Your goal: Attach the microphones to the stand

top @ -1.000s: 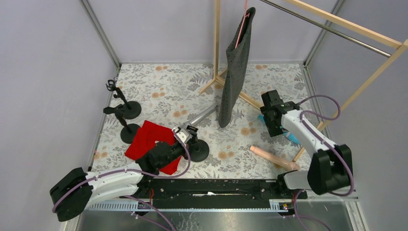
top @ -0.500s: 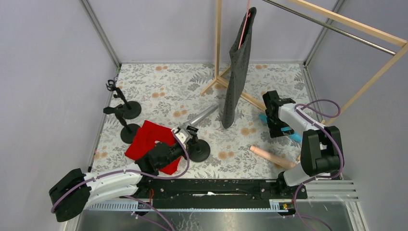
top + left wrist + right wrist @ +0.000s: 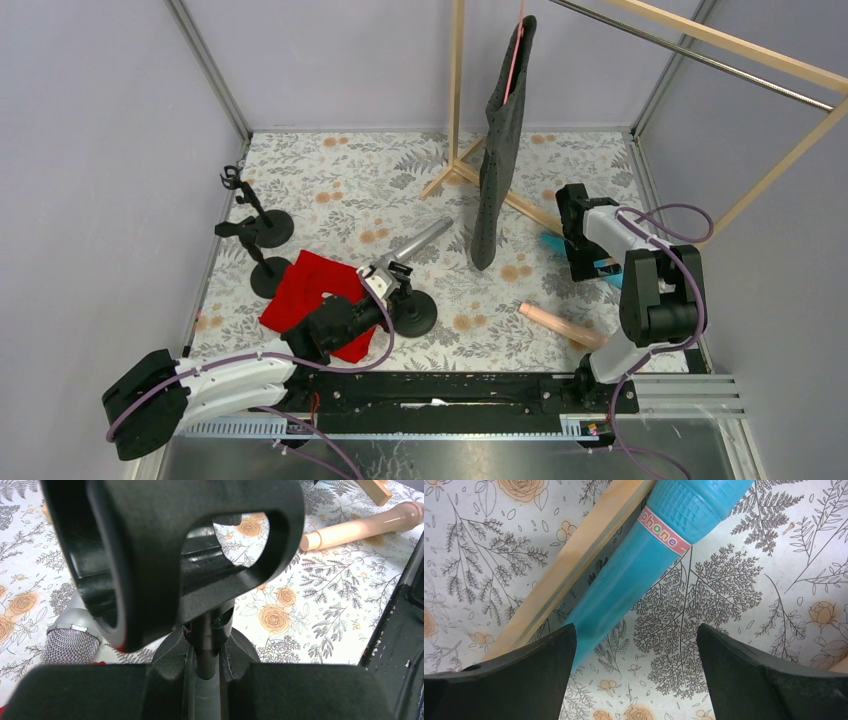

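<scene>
The right end effector point(image 3: 635, 635) hangs open above the floral worktop point(image 3: 350, 190) at the right of the overhead frame. Its two dark fingers point(image 3: 524, 675) sit wide apart. The cyan-blue microphone point(image 3: 659, 555) lies flat below them, running from the upper middle of the wrist picture down towards the left finger, whose tip overlaps the slim end. It lies right beside a pale wooden rack foot point(image 3: 574, 565), and nothing grips it.

The peach-pink microphone point(image 3: 560, 325) rests on the worktop in the lower right of the overhead frame, just below the cyan one and apart from it. The silver-grey microphone point(image 3: 420, 240) lies slanted near the middle. Its mesh head point(image 3: 70, 642) is close to the base of the nearest stand point(image 3: 415, 315).

The left end effector point(image 3: 200, 680) straddles that stand's thin black stem, with the empty clip point(image 3: 190, 555) looming large in its wrist picture. Whether the fingers actually pinch the stem cannot be told.

Two more black stands point(image 3: 262, 228) stand at the left edge, above a red cloth point(image 3: 305, 290). A dark garment point(image 3: 500, 140) hangs from the wooden rack at the upper middle.
</scene>
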Available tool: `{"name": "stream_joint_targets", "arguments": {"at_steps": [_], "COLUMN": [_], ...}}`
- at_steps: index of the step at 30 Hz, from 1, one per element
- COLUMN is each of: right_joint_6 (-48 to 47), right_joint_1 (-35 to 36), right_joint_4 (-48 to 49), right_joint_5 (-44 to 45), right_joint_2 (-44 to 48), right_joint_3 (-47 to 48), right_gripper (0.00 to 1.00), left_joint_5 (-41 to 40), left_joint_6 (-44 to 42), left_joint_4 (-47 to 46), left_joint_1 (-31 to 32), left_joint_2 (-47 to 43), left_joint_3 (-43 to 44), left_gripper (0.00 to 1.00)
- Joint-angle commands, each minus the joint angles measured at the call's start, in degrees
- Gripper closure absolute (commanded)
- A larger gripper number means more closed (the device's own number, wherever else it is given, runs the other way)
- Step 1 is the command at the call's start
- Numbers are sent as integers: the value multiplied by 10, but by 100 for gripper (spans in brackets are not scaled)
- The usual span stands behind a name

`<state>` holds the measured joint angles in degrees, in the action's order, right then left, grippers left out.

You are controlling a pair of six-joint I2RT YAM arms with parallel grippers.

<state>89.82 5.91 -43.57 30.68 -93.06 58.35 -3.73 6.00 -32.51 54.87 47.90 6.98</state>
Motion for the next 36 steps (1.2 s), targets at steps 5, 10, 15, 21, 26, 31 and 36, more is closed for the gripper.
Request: {"name": "stream_joint_targets", "arguments": {"at_steps": [5, 10, 15, 21, 26, 31, 36], "right_joint_6": [-25, -55, -76, -122, -234, -342, -409], "right_joint_1": [-12, -17, -17, -17, -16, 7, 60], "right_joint_4": [10, 33, 43, 77, 158, 261, 345], "right_joint_5": [42, 33, 18, 6, -47, -125, -171], "right_joint_2": [-29, -53, -60, -45, -5, 68, 117], "right_joint_3": [16, 17, 8, -26, -72, -150, -199], "right_gripper": [5, 8, 22, 41, 62, 79, 81], "left_joint_5": [-10, -13, -12, -14, -13, -10, -8], "left_joint_6": [-4, -8, -8, -9, -10, -11, -13], "left_joint_4": [-57, -55, -53, -47, -45, -45, -48], "left_joint_1": [5, 5, 5, 7, 8, 8, 9], "left_joint_2": [-5, -3, -2, -5, -2, 7, 20], "left_joint_3": [7, 9, 10, 10, 13, 15, 17], "left_gripper": [99, 99, 99, 99, 99, 99, 99]}}
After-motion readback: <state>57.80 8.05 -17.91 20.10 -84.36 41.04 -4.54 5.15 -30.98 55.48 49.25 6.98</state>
